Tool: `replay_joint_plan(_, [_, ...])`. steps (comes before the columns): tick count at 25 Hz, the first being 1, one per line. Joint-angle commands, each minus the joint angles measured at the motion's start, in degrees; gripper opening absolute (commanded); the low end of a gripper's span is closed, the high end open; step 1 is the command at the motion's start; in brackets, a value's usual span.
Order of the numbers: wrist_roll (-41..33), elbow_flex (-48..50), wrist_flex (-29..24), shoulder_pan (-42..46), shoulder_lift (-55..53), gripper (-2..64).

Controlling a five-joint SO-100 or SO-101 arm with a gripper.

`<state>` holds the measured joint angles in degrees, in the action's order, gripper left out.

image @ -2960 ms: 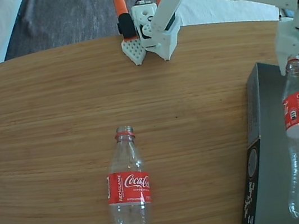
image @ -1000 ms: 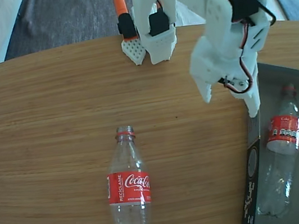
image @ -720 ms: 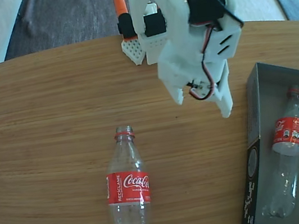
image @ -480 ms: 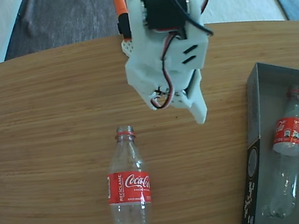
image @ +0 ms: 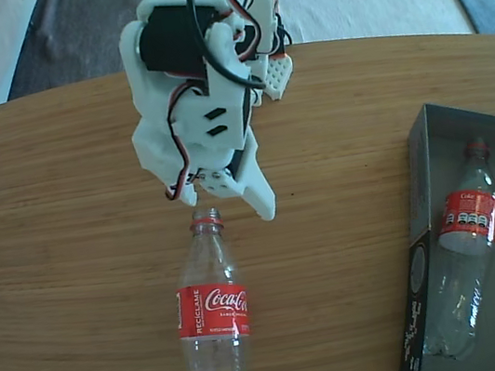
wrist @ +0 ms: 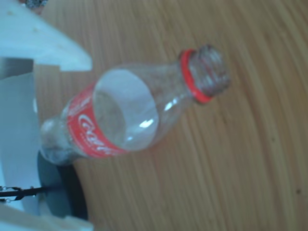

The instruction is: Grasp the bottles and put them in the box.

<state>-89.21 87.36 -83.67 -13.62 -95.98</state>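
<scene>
One bottle (image: 213,313) lies on the table (image: 65,224), neck up-frame; another (image: 462,231) lies in the box (image: 419,135). Open, empty gripper (image: 225,194) hovers above the near neck — next: descend, straddle, close.

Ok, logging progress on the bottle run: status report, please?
Gripper open, empty, above neck of the bottle on the table. Other bottle lying in the box. Table around that bottle unobstructed.
</scene>
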Motion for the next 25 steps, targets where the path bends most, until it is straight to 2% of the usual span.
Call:
replay_joint_plan(1, [-4.48,0.7,2.72,-1.49,-2.81,40.0])
replay_joint_plan(6, [-9.23,5.71,9.84,-2.9,-4.39,40.0])
replay_joint_plan(13, [-13.97,18.37,20.92,-3.08,-11.6,40.0])
replay_joint_plan(25, [-13.89,22.5,22.24,-3.96,-13.45,40.0])
